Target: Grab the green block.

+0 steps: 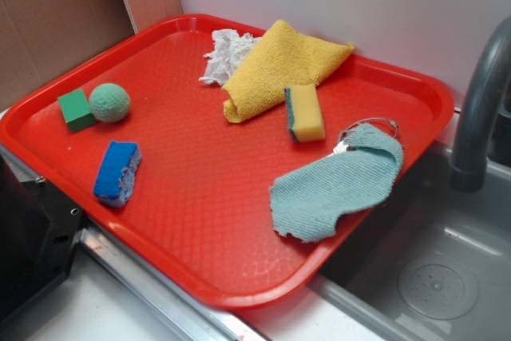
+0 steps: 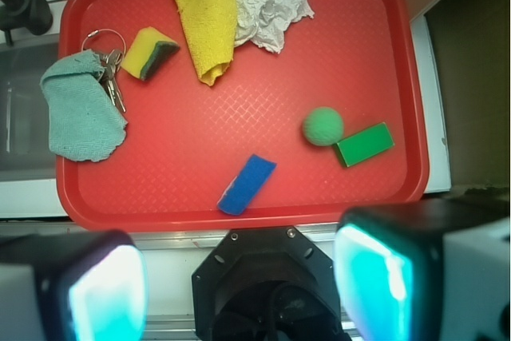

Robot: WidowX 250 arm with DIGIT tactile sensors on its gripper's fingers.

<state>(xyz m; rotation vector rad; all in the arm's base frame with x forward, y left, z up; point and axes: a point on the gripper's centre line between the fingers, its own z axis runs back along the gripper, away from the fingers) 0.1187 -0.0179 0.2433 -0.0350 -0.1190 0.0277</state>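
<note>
The green block (image 1: 77, 109) (image 2: 363, 144) lies on the red tray (image 1: 239, 221) (image 2: 239, 205) near its left edge in the exterior view, right beside a round pale-green textured ball (image 1: 109, 102) (image 2: 322, 126). In the wrist view the block sits at the tray's right side, towards the near edge. My gripper (image 2: 239, 285) hangs high above the counter just off the tray's near edge, open, with nothing between its two cyan pads (image 2: 379, 277). In the exterior view the gripper is out of sight.
On the tray lie a blue sponge (image 1: 118, 172) (image 2: 247, 184), a yellow sponge with a green side (image 1: 305, 113) (image 2: 152, 53), a yellow cloth (image 1: 279, 65) (image 2: 204, 13), crumpled white paper (image 1: 225, 53) (image 2: 271, 5), a teal cloth (image 1: 339, 183) (image 2: 80, 113) and keys (image 2: 108, 65). A sink and faucet (image 1: 479, 117) stand beside it.
</note>
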